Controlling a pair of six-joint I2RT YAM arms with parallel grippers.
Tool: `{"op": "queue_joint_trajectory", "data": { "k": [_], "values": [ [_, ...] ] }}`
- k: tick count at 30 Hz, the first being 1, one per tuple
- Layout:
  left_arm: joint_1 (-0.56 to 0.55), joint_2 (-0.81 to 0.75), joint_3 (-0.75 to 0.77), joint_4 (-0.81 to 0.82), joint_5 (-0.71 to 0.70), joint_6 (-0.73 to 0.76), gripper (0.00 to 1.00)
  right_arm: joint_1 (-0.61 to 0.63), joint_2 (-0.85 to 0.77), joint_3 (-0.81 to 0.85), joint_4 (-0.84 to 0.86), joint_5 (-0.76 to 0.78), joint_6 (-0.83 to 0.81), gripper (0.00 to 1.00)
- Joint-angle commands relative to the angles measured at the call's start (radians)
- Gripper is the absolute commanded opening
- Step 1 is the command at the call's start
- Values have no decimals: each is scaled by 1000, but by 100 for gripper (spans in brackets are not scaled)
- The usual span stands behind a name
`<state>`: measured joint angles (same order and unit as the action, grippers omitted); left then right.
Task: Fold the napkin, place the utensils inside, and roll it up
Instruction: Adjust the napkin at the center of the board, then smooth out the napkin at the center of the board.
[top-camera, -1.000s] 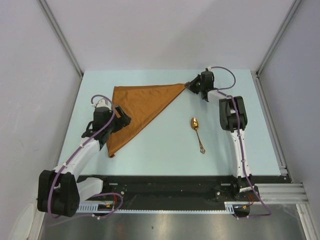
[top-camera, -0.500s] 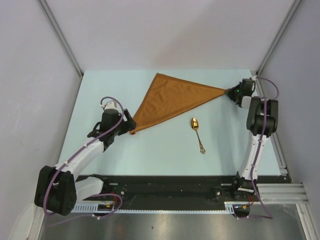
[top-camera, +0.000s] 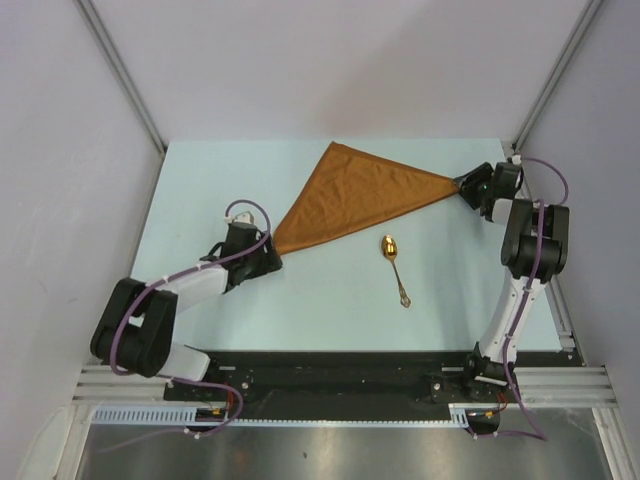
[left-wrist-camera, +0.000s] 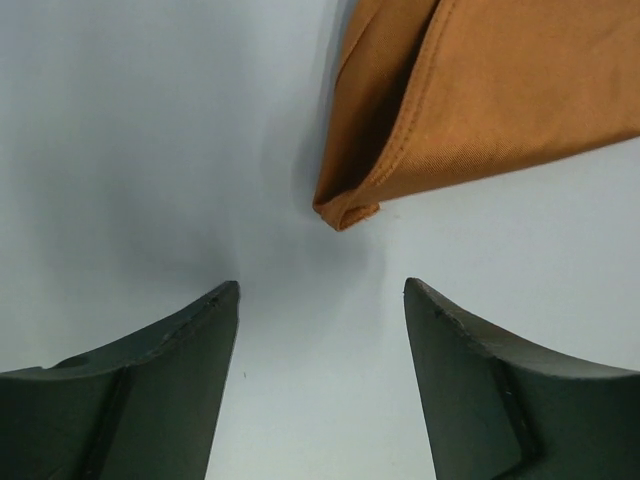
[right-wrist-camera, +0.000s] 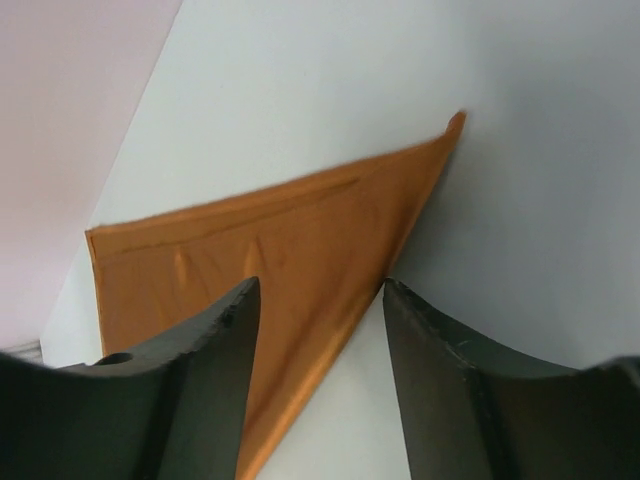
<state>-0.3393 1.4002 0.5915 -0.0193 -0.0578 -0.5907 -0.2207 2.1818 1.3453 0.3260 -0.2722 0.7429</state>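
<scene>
rust-orange cloth napkin (top-camera: 350, 205): folded triangle | left hand (top-camera: 266, 257), right hand (top-camera: 466, 186): wide, empty (a corner before each) | gold metal spoon (top-camera: 393, 265): just nearside of napkin, handle nearward, right hand looks closer

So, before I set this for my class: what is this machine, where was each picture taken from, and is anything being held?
These are two robot arms bolted at the near edge of a pale table. The wide picture looks down from above and behind them. The other two come from a small camera on each wrist, so the dark shapes at the bottom are that arm's own fingers.

On the table lie a rust-orange napkin, folded into a triangle, and a small gold spoon lying apart from it.

The left gripper sits at the napkin's near corner, and the right gripper at the tip on its own side. Both are open and hold nothing.
</scene>
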Motion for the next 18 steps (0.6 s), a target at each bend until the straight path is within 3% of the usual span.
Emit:
{"op": "queue_joint_trajectory", "data": {
  "k": [1,8,11,13,14,16,18],
  "values": [
    [-10,86,93,-3,-42,12,73,6,-140,-89,51,-18,-19,59],
    [-24,186,172,-40,-86,29,68,60,-287,-254,76,-25,-20,61],
    [-30,192,166,-54,-117,40,51,79,-327,-311,107,-39,-5,61],
    [-40,192,160,-60,-141,58,31,98,-352,-327,110,-42,-10,61],
    [-41,195,166,-65,-166,69,16,106,-359,-333,107,-45,-14,62],
    [-61,191,179,-89,-207,109,2,135,-376,-345,104,-61,-23,62],
    [-108,174,220,-120,-328,147,0,158,-381,-345,76,-62,-48,62]
  ]
}}
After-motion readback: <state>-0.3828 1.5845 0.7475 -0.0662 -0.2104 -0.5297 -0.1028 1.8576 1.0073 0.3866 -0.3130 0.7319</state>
